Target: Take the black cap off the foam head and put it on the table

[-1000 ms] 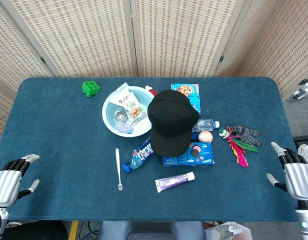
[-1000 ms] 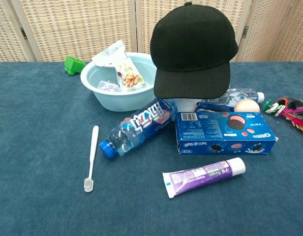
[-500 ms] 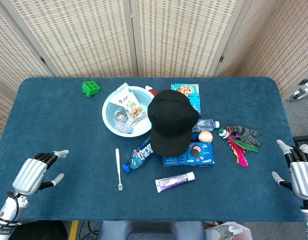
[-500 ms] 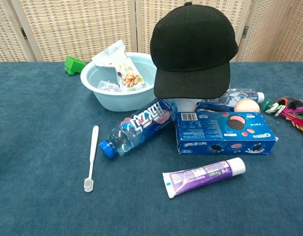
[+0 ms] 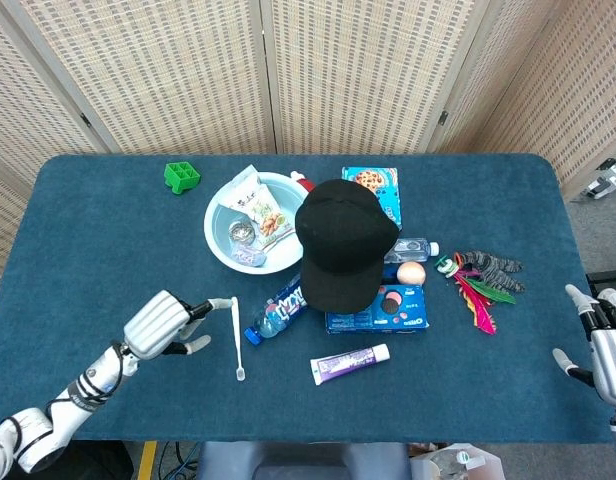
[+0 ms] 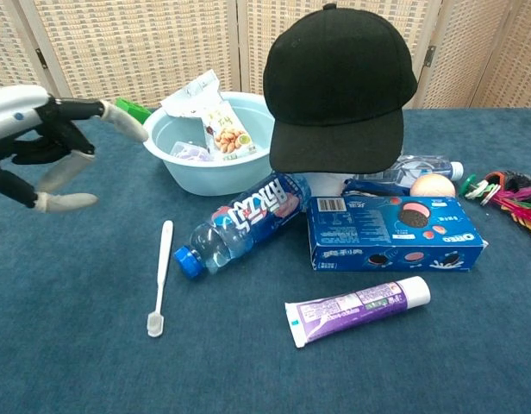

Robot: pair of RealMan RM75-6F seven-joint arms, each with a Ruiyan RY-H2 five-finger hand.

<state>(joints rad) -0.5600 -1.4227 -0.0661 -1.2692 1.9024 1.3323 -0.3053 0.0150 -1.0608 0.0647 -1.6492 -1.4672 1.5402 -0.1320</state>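
The black cap point(image 5: 340, 244) sits on the foam head at the table's middle, brim toward the near edge; in the chest view the cap point(image 6: 339, 90) hides nearly all of the head. My left hand point(image 5: 162, 322) is open above the cloth left of the white toothbrush point(image 5: 237, 336), well to the left of the cap, fingers spread; the chest view shows the left hand point(image 6: 43, 147) at its left edge. My right hand point(image 5: 606, 348) is open at the table's near right corner, far from the cap.
A light blue bowl point(image 5: 220, 245) with snack packets stands left of the cap. A water bottle point(image 5: 279, 307), Oreo box point(image 5: 383, 309) and toothpaste tube point(image 5: 349, 363) lie in front of it. Feathers and a glove point(image 5: 483, 278) lie to the right, a green block point(image 5: 182, 176) at the back left.
My left hand has moved forward and rightward from the near left corner toward the toothbrush, entering the chest view. My right hand has drifted slightly right and down.
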